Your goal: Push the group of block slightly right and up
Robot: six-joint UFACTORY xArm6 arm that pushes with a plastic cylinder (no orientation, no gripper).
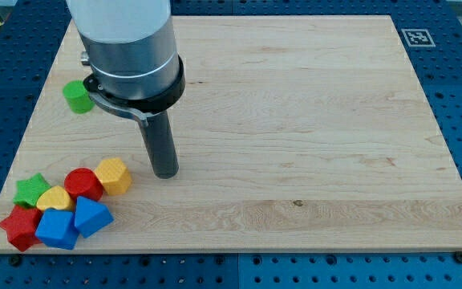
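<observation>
- Our end effector is just a bare rod, so there's nothing on it to open, clench or grasp. It only pushes. Our tip (165, 172) sits on the bench (311, 120).
- The group we're meant to shove is off to the view's left and bottom of the tip: yellow hexagon (114, 175), red cylinder (83, 184), yellow heart (54, 198), green star (31, 190), red star (20, 227) and two blue blocks (56, 229) (91, 215).
- The yellow hexagon is the closest one, just beside the tip on its left, but we'd say there's a gap, not contact.
- A lone green cylinder (76, 95) is well up and left of the tip, partly tucked behind the arm's collar. Not part of the group as far as we can tell.
- Here's the catch: the tip is on the right side of the pile, and the pile needs to go right and up. Pushing from here would send it the wrong way, toward the bench's left edge, which is already near the stars.
- So we'd guess the tip has to loop round to the bottom-left of the group first. Risk there is clipping the hexagon or a blue block on the way past and scattering things.
- One thin rod against seven loose blocks also means the pile could split around the tip instead of travelling together.
- "Slightly" matters too, so overshooting is easy.
</observation>
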